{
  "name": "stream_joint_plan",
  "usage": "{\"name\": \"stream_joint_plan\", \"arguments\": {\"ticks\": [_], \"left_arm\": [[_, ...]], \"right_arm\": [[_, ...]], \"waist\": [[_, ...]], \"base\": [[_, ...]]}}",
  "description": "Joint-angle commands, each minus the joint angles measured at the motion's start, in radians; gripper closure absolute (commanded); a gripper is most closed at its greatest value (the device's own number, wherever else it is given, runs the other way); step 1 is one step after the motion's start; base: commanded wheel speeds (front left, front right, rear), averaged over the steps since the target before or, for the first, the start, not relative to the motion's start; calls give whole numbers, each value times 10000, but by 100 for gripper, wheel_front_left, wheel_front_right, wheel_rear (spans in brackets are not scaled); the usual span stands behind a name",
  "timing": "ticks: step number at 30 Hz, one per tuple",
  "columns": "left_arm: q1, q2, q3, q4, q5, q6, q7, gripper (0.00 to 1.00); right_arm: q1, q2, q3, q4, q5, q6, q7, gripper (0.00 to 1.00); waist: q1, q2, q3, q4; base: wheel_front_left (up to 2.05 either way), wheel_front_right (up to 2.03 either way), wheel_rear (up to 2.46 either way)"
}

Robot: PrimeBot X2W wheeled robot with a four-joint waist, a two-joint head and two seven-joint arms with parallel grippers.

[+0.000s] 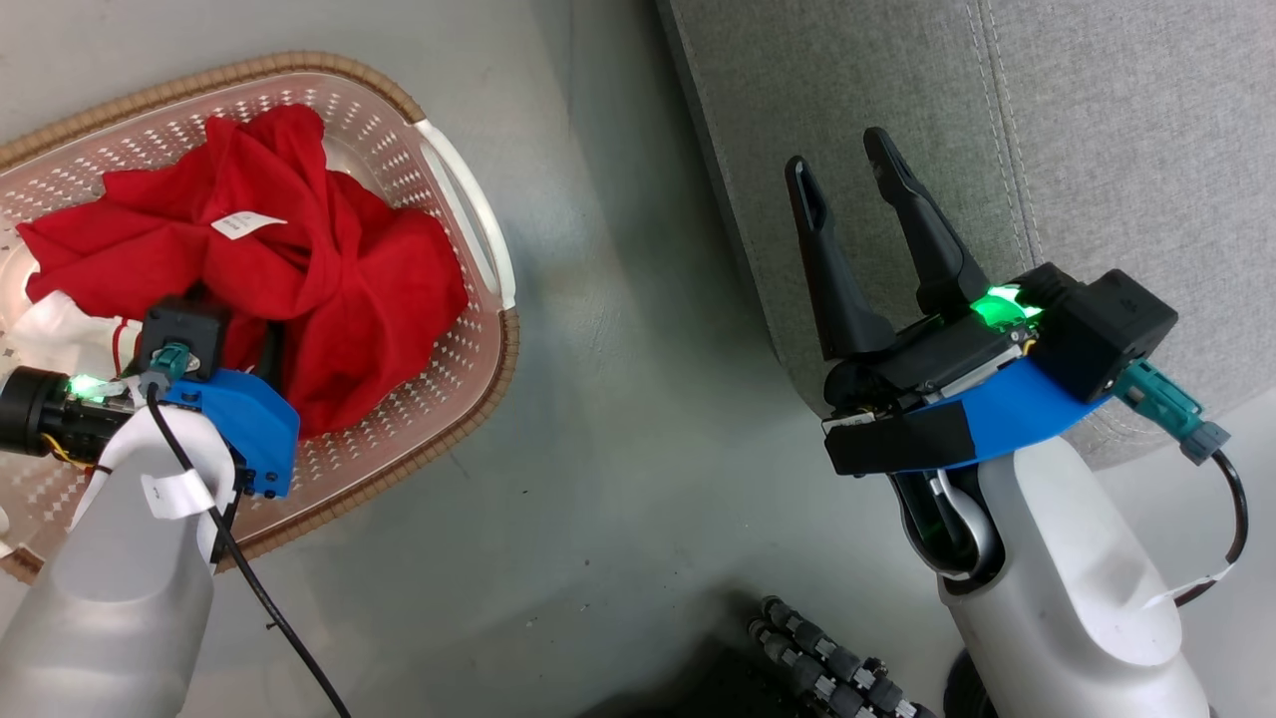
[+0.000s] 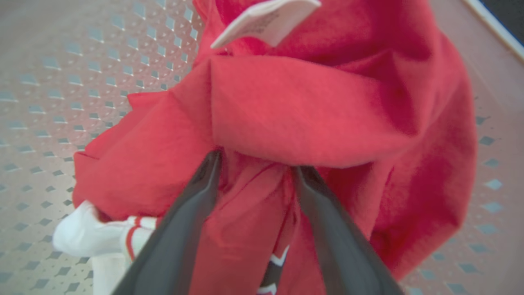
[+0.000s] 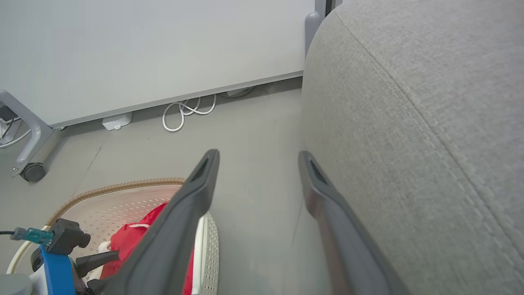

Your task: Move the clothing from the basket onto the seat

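Note:
The clothing lies heaped in the basket [image 1: 501, 351] at the left: a plain red garment [image 1: 329, 259] with a white tag on top, and a piece with white panels and red stripes [image 2: 102, 233] under its edge. My left gripper [image 2: 257, 164] reaches down into the basket, open, its two fingers standing either side of a fold of red fabric and pressing into the heap. My right gripper [image 1: 842, 158] hangs open and holds nothing, against the front edge of the grey seat [image 1: 1097, 150], which rises on the right. From the right wrist, the right gripper [image 3: 258, 155] points over the floor beside the seat [image 3: 409, 123].
A strip of grey floor [image 1: 618, 349] separates basket and seat. A white panel on a wheeled frame stands beyond, with a coiled white cable [image 3: 186, 114] at its foot and a caster wheel [image 3: 32, 172] to the left. A black ribbed part [image 1: 827, 668] lies near my base.

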Motion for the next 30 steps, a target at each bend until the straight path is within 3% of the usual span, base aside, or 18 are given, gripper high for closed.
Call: {"name": "stream_joint_plan", "arguments": {"ticks": [1,2,18,30], "left_arm": [[-218,21,21,52,-46,59,-35,88],[-236,-13,27,98,-117,12,0,100],[-540,-345,-198,403,-383,-268,-383,100],[59,-1030,-293,195,-732,-538,-854,100]], "right_arm": [[-135,3,12,-55,20,1,-39,0],[-141,3,12,-55,23,1,-39,0],[-231,1,-102,56,-205,1,-40,0],[36,-3,-324,406,-760,1,-40,0]], "waist": [[-1,1,4,10],[-1,1,9,21],[-1,1,-169,381],[-1,1,-1695,1123]], "base": [[0,0,0],[0,0,0],[0,0,0],[0,0,0]]}}
